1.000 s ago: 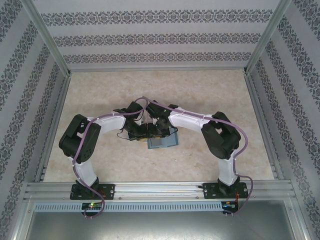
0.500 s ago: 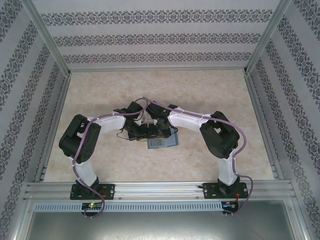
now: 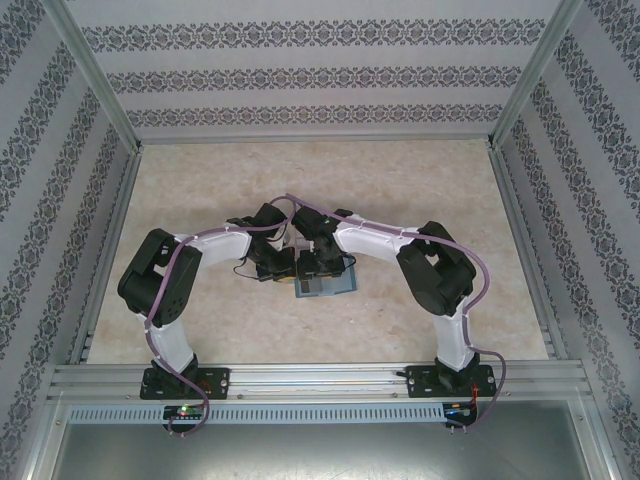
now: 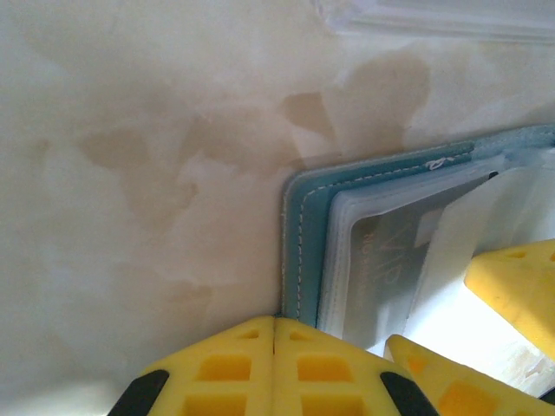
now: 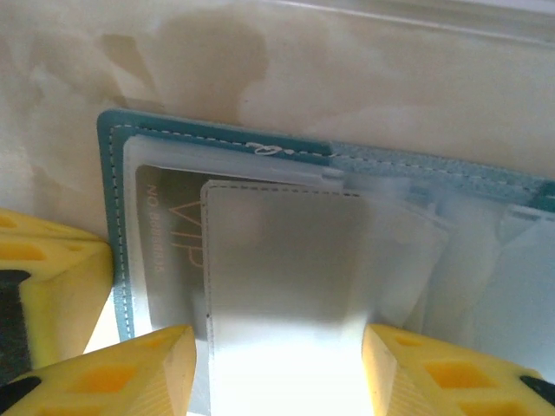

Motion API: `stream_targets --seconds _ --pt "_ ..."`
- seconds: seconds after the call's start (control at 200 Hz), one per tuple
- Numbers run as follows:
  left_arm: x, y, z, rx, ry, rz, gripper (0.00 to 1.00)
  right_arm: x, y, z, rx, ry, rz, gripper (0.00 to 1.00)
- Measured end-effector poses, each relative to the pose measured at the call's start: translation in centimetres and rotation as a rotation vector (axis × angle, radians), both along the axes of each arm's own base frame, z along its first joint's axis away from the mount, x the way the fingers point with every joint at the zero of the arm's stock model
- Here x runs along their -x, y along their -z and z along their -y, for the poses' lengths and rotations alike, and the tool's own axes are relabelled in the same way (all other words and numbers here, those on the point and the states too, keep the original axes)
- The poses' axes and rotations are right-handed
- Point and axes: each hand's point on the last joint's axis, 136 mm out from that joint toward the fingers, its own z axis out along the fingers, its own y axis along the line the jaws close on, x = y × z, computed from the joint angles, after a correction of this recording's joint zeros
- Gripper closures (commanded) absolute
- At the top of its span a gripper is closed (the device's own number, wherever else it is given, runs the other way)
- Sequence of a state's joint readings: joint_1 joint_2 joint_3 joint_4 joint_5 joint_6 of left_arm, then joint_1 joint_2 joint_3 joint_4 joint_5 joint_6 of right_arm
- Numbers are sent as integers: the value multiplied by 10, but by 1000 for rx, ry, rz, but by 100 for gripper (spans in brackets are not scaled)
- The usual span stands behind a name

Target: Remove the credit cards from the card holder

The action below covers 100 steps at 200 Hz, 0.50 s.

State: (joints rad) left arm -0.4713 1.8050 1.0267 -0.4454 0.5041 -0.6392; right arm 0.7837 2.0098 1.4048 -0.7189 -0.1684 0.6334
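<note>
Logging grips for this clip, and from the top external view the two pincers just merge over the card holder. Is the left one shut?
Observer: Yes. In the left wrist view the left pincer is shut, fingertips together at the stitched edge of the teal card holder.
Operator: And the right one?
Observer: The right pincer is open, with one finger on either side of a translucent sleeve in the opened holder.
Operator: Where are the cards?
Observer: One card, lettered VIP, sits inside a clear pocket of the holder.
</note>
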Motion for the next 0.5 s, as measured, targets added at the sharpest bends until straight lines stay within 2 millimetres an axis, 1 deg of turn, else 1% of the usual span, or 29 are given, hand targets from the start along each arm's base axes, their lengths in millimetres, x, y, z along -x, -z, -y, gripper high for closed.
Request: stream_targets --seconds 0.085,0.165,0.215,0.345,0.5 --pt "0 0 0 0 0 0 100 1 1 0 3 -8 -1 40" --pt "0 0 0 0 0 0 100 1 1 0 9 -13 -1 36" --pt "0 0 0 0 0 -2 100 1 1 1 14 -14 -2 35" --pt "0 0 0 0 0 -1 100 1 0 1 19 -14 -1 39" --pt "0 0 0 0 0 -1 100 1 1 3 27 -14 2 48"
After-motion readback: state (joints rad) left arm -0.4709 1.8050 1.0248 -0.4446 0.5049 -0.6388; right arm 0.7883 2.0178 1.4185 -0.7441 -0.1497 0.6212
